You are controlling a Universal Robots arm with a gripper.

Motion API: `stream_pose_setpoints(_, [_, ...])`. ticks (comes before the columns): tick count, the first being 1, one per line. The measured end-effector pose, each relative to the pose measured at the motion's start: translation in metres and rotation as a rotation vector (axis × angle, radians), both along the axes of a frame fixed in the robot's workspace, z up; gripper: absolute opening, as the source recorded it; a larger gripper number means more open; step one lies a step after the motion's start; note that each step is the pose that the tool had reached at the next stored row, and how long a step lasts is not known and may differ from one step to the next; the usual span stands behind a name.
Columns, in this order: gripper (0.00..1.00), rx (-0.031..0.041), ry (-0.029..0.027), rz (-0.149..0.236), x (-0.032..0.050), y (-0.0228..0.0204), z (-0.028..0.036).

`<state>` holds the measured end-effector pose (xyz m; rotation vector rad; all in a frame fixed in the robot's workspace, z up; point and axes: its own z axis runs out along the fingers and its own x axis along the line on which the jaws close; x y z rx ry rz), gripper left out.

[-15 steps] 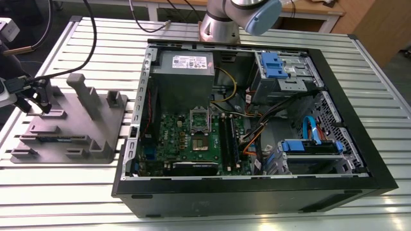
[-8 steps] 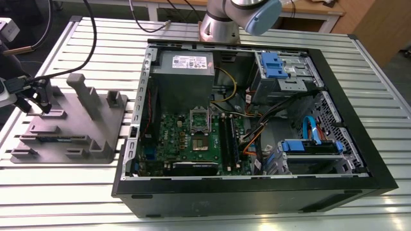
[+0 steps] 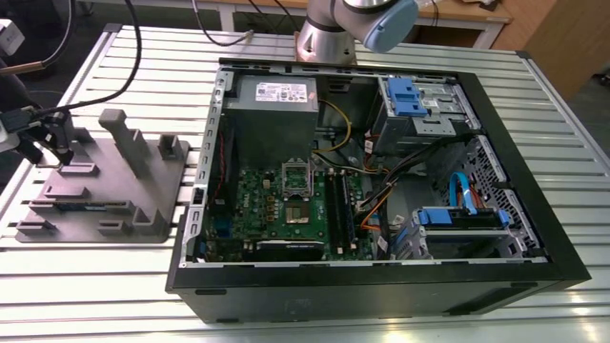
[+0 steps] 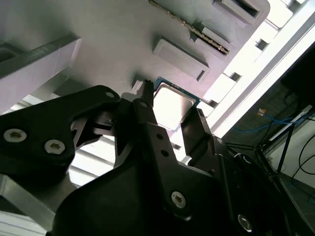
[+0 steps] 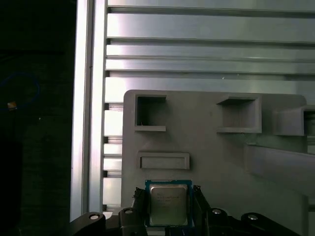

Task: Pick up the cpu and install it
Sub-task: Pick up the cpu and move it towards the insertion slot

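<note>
The cpu (image 5: 168, 205), a small square chip with a silvery top and a green rim, is held over the grey plastic tray (image 5: 211, 157) in both wrist views. My gripper (image 5: 168, 192) has one black finger against each side of the chip, and its jaws look closed onto the chip's edges. In the second wrist view the cpu (image 4: 172, 104) sits between the same fingers (image 4: 147, 105) of the gripper (image 4: 172, 102), low over the tray (image 4: 113, 44). In the exterior view the gripper (image 3: 59, 148) hangs over the tray (image 3: 105, 186) at the exterior view's left. The silver socket frame (image 3: 296, 177) sits on the green motherboard.
An open black computer case (image 3: 381, 286) lies on the slatted metal table (image 3: 114, 300), to the tray's right in the exterior view. Inside it are a power supply (image 3: 273, 93), blue drive bays (image 3: 415, 96) and loose cables (image 3: 381, 179). Raised grey blocks (image 3: 128, 143) stand on the tray.
</note>
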<state>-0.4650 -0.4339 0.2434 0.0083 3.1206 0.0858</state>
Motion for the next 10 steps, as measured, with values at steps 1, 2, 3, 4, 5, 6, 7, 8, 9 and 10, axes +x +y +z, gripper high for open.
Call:
stream_pose_setpoints(1, [0.47,0.0000,0.0000,0.000,0.0000,0.0000,0.0026])
stream_pose_setpoints(2, [0.47,0.0000,0.0000,0.000,0.0000,0.0000,0.0049])
stream_pose_setpoints(3, [0.47,0.0000,0.0001,0.000,0.0000,0.0000,0.0075])
stream_pose_setpoints(4, [0.47,0.0001,-0.0001,0.000,0.0000,0.0000,0.0102])
stream_pose_setpoints(5, [0.47,0.0000,0.0001,0.000,0.0000,0.0000,0.0131])
stream_pose_setpoints(6, [0.47,0.0000,0.0000,0.000,0.0000,0.0000,0.0159])
stream_pose_setpoints(7, [0.47,0.0000,0.0000,0.000,0.0000,0.0000,0.0188])
stream_pose_setpoints(8, [0.47,0.0001,-0.0002,0.000,0.0001,0.0000,0.0217])
stream_pose_setpoints(9, [0.47,0.0001,-0.0001,0.000,0.0001,0.0000,0.0249])
stream_pose_setpoints(10, [0.47,0.0001,-0.0001,0.000,0.0001,0.0000,0.0277])
